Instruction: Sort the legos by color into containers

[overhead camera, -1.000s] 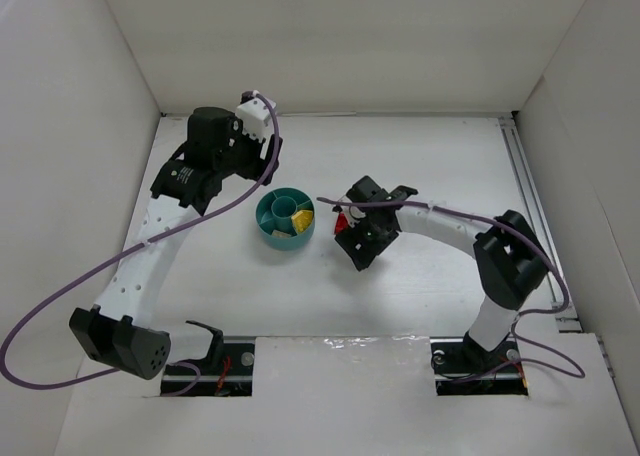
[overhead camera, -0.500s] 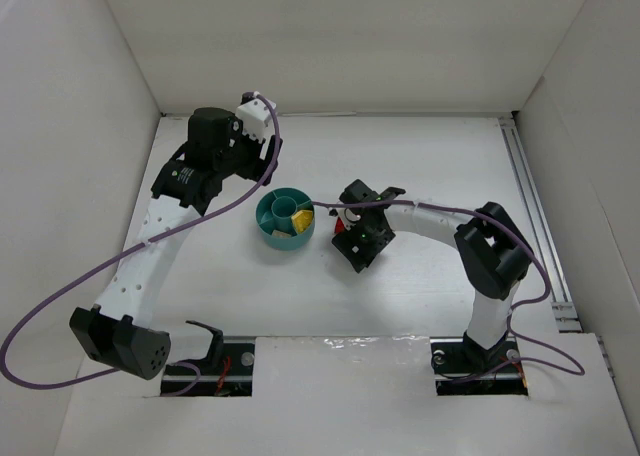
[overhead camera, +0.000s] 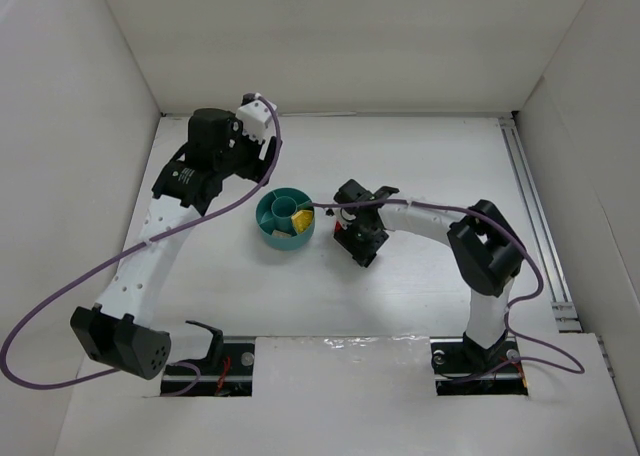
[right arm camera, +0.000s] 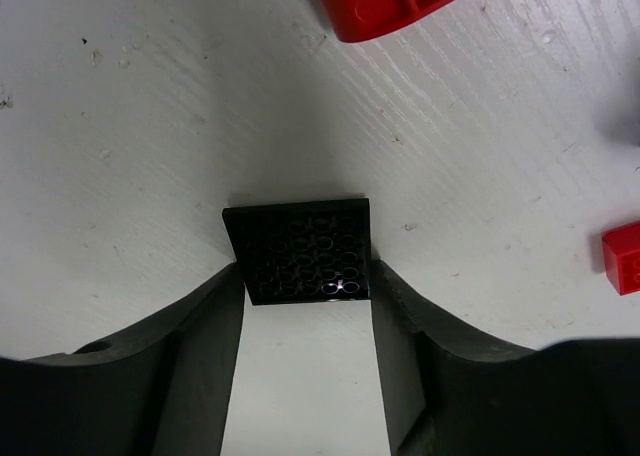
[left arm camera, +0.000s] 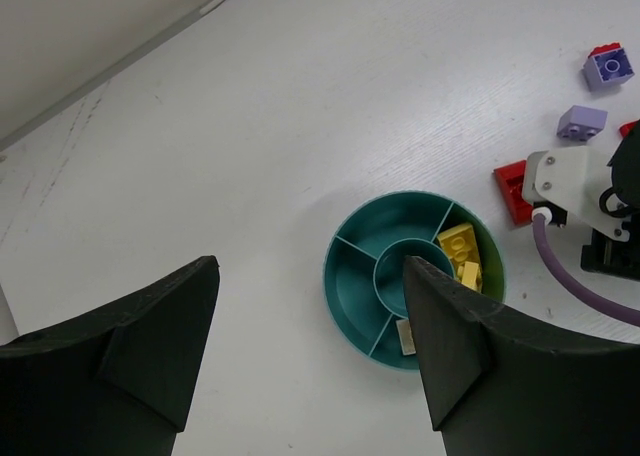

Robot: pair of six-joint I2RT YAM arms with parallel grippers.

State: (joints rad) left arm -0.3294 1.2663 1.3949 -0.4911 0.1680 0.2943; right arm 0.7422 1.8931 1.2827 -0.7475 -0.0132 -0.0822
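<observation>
Between the fingertips of our right gripper [right arm camera: 306, 281] lies a black lego [right arm camera: 300, 248], a flat square plate on the table [right arm camera: 120, 126]. Both fingers [right arm camera: 215, 316] press its side edges, so we are grasping it, and just past the tips lies a red lego [right arm camera: 390, 1]. Our left gripper [left arm camera: 310, 276] hangs released with its fingers wide apart, and between and below them sits the teal dish [left arm camera: 355, 286], yellow legos [left arm camera: 458, 248] in one wedge, with lavender legos [left arm camera: 582, 124] on the table farther beyond it.
</observation>
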